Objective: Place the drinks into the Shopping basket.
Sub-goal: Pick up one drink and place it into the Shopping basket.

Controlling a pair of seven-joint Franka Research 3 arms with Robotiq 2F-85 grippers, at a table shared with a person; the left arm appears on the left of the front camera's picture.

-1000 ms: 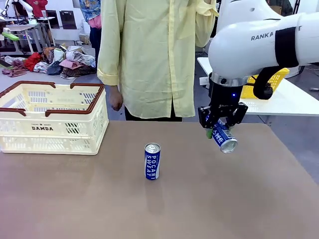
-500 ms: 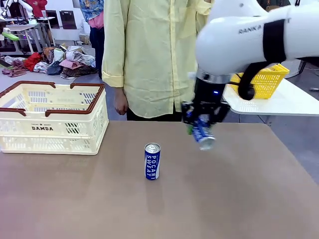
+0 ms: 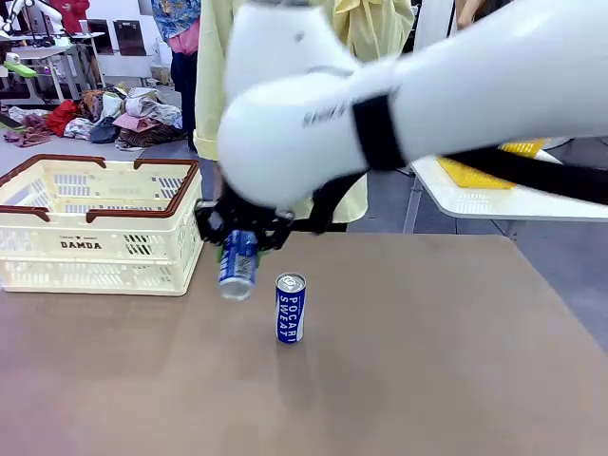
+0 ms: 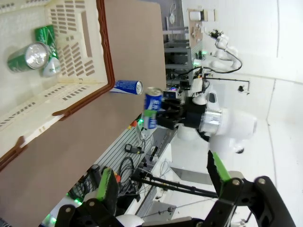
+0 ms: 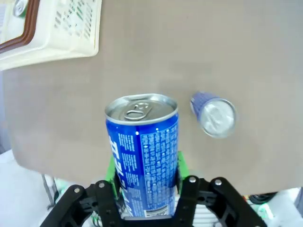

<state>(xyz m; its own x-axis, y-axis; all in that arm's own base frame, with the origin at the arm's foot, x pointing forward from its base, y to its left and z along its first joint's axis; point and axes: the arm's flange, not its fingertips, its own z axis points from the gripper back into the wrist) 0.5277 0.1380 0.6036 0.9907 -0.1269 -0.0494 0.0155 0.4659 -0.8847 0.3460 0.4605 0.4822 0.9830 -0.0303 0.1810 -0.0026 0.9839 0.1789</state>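
right gripper holds one can — second can stands

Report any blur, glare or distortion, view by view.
Front view: right arm and held blue can smeared by motion blur, standing can sharp, print legible. Left wrist view: picture rolled sideways, wide-angle lens slightly bows the Shopping basket rim. Right wrist view: held blue can crisp, no strong glare.

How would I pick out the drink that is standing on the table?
Find the cream Shopping basket at the left of the brown table. To its right, one blue can stands upright on the tabletop, alone. The other blue can nearby hangs tilted in the right gripper, off the table.
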